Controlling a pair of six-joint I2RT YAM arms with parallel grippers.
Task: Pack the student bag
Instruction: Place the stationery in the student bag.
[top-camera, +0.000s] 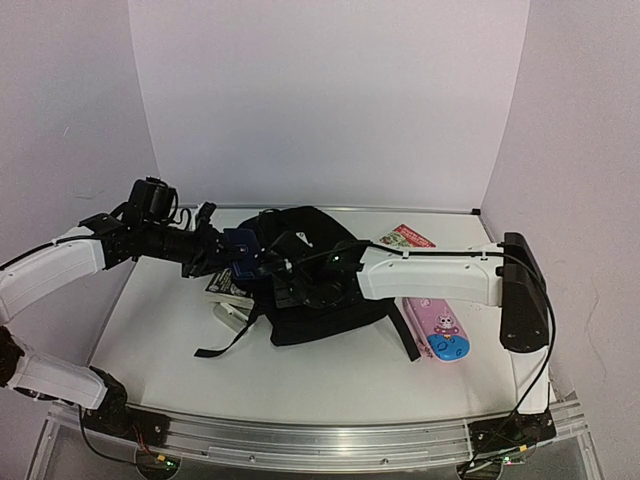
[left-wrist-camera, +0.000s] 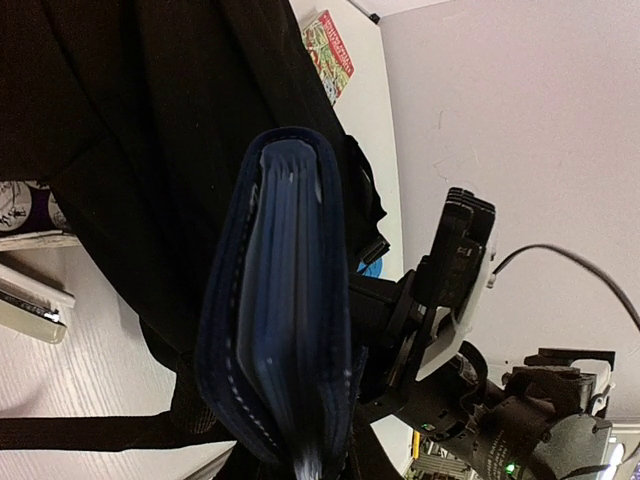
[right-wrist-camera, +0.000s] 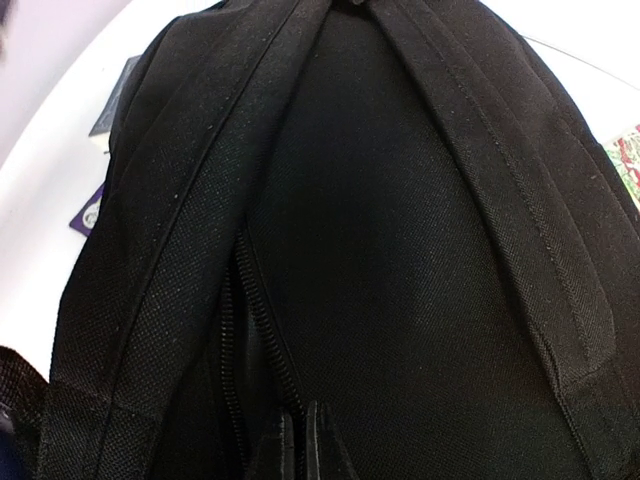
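The student bag (top-camera: 330, 322) lies flat on the white table (top-camera: 170, 350), with both arms reaching over it. It is big, black and made of soft cloth, so it will likely sag and fold when pulled. It looks light. The best places to hold it are the thick padded straps (right-wrist-camera: 190, 200) or the cloth edge beside the zip (right-wrist-camera: 255, 330). The right gripper (right-wrist-camera: 298, 445) sits on the bag right at the zip with its two fingers pressed tight together. I cannot tell if it has pinched any cloth or the zip tab. The left gripper (top-camera: 226, 256) is at the bag's left side and holds a dark blue notebook (left-wrist-camera: 285, 310) by its edge, just above the bag. To the right of the bag lies a pink and blue pencil case (top-camera: 441, 332) with a cartoon face. Behind the bag is a red and green booklet (top-camera: 407, 237). Its words are too small to read, and the bag shows no name.
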